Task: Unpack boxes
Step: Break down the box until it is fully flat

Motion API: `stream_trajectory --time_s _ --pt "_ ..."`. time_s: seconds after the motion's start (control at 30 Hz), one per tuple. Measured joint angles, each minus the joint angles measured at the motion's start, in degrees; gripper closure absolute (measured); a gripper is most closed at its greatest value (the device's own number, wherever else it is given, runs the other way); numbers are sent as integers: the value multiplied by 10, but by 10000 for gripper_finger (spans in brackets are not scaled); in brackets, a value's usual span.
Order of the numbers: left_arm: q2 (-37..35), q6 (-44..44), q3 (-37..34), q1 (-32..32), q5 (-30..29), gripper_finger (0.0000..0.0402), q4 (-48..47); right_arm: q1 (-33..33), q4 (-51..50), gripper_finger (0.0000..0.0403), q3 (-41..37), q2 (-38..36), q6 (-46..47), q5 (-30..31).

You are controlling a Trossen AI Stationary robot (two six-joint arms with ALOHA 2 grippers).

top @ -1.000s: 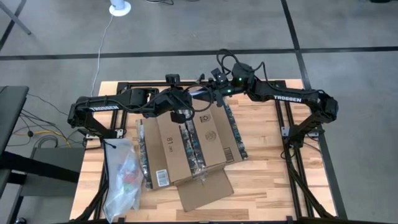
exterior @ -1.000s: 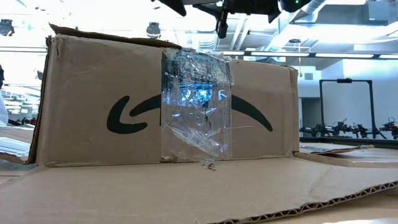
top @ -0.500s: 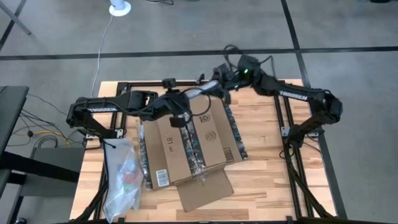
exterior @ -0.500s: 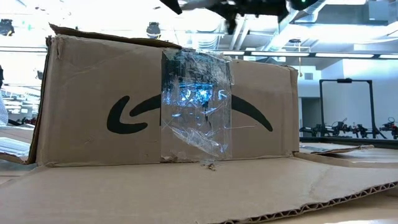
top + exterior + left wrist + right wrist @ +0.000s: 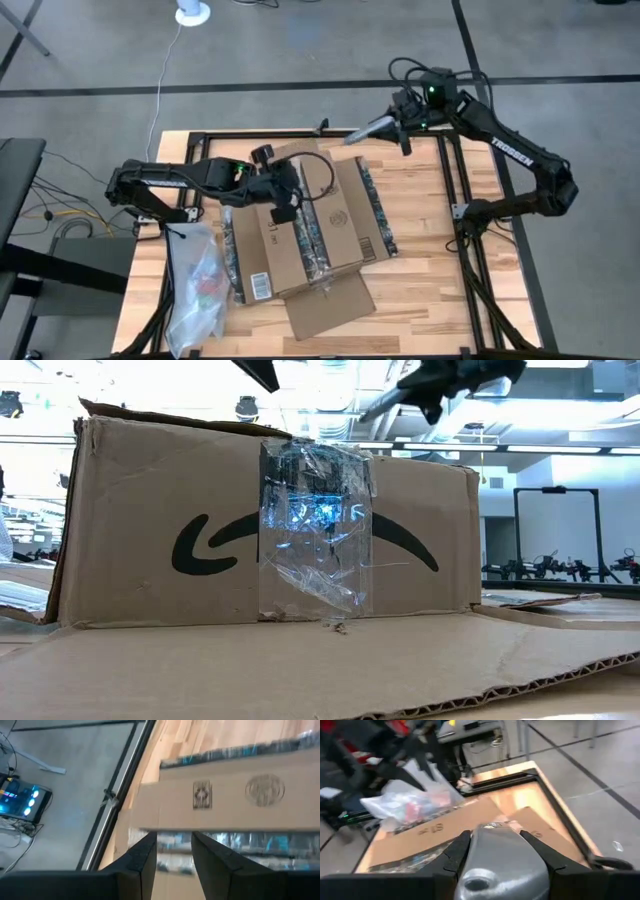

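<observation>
The right pincer (image 5: 360,133) holds a grey metallic item (image 5: 500,857) above the counter's (image 5: 430,270) far edge; the left pincer (image 5: 172,851), fingers narrowly parted and empty, hovers over the box (image 5: 300,235). The box lies flat at counter centre, beside a clear plastic bag (image 5: 197,285).

Wooden table (image 5: 420,270) with cardboard box (image 5: 300,225) and plastic bag (image 5: 197,285)

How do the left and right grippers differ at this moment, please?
The left gripper hangs over the box, while the right gripper is past the box's far edge, near the back of the table. The left's jaws stand apart with nothing between them; the right's are closed on a grey object. Both are raised above the tabletop.
</observation>
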Motion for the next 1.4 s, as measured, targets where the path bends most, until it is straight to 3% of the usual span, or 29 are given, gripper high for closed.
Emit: stream_trajectory --time_s 0.2,0.37,0.43,0.53,0.63,0.97,1.1,1.4 --pt "-1 -12 -58 12 1 293 125 65 -3 288 0 0 -13 -8" --pt "-5 19 -70 14 27 292 251 81 -9 288 -1 1 -26 -9" --pt "-5 25 -70 23 62 290 288 78 -8 288 -1 1 -26 -9" --pt "-4 2 -69 48 170 280 328 74 -7 288 -1 1 -27 -9" --pt "2 -3 -68 75 241 259 344 75 -3 288 -1 1 -27 -9" --pt "17 36 -68 120 282 187 394 122 1 288 -1 9 -32 -8" --pt "18 41 -68 125 284 179 385 137 6 288 -1 11 -31 -6" --pt "48 29 -68 119 363 179 412 147 28 289 -1 38 -16 -3"
